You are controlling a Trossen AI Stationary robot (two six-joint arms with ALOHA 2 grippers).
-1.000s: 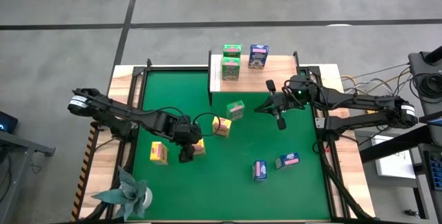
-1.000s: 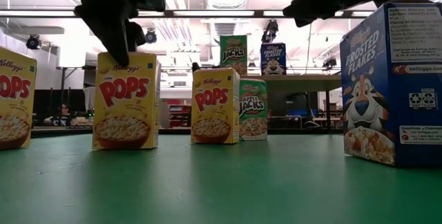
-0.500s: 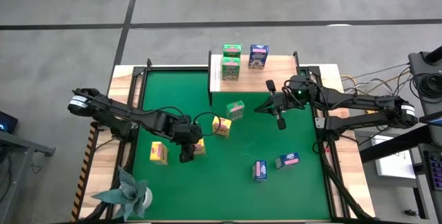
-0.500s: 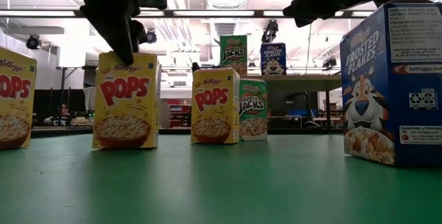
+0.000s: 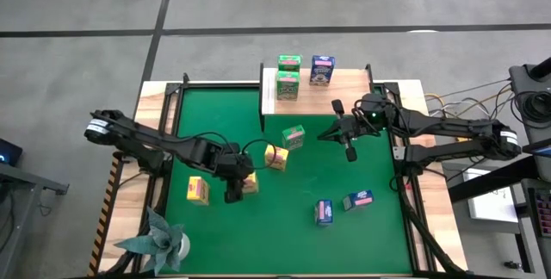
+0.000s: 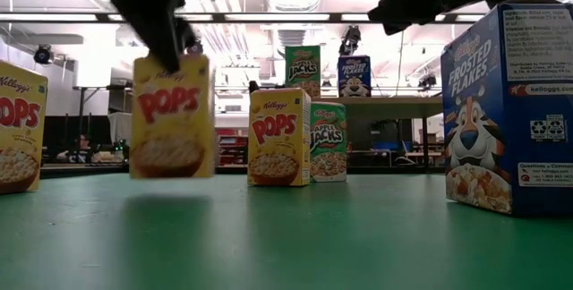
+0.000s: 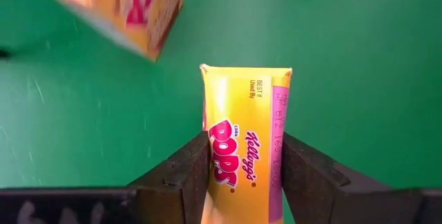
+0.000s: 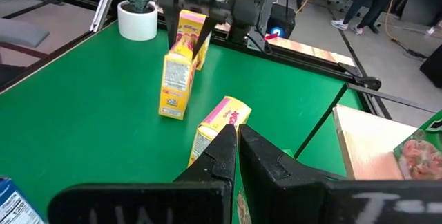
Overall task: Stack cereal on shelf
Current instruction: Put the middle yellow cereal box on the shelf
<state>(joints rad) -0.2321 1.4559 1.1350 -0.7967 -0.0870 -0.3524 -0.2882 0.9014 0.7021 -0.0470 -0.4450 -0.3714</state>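
My left gripper [image 7: 243,172] is clamped across the narrow sides of a yellow cereal box [image 7: 245,137], just lifted off the green mat [image 5: 379,236] well short of the shelf [image 5: 344,79]; light, crushable cardboard, so squeeze gently.

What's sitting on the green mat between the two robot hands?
From above, a yellow cereal box and a green one lie between the left hand, closed on another yellow box, and the shut right hand.

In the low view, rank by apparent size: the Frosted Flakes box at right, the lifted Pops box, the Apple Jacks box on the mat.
1. Frosted Flakes box, largest, but nearest the camera.
2. Lifted Pops box.
3. Apple Jacks box, smallest, but farthest back.
Real sizes can't be ranked.
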